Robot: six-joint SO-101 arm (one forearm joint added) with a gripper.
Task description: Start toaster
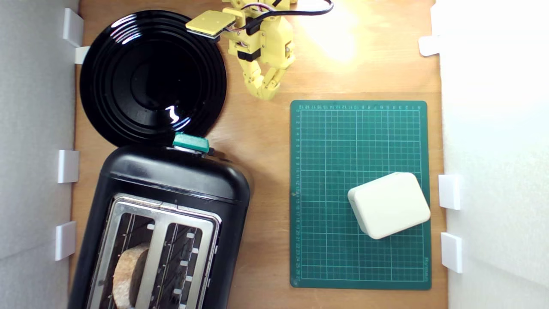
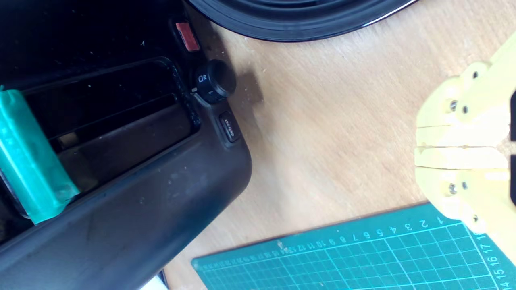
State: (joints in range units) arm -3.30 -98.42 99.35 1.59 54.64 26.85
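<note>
Hand (image 1: 266, 91) closed, empty; one toaster (image 1: 171, 206), two slots, one bread slice (image 1: 128, 274).

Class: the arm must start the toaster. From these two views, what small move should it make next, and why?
Probably swing the claw toward the green lever and hover above it. The claw looks shut, is over bare wood beside the plate and is well clear of the toaster. The lever is untouched, and bread already sits in a slot.
</note>
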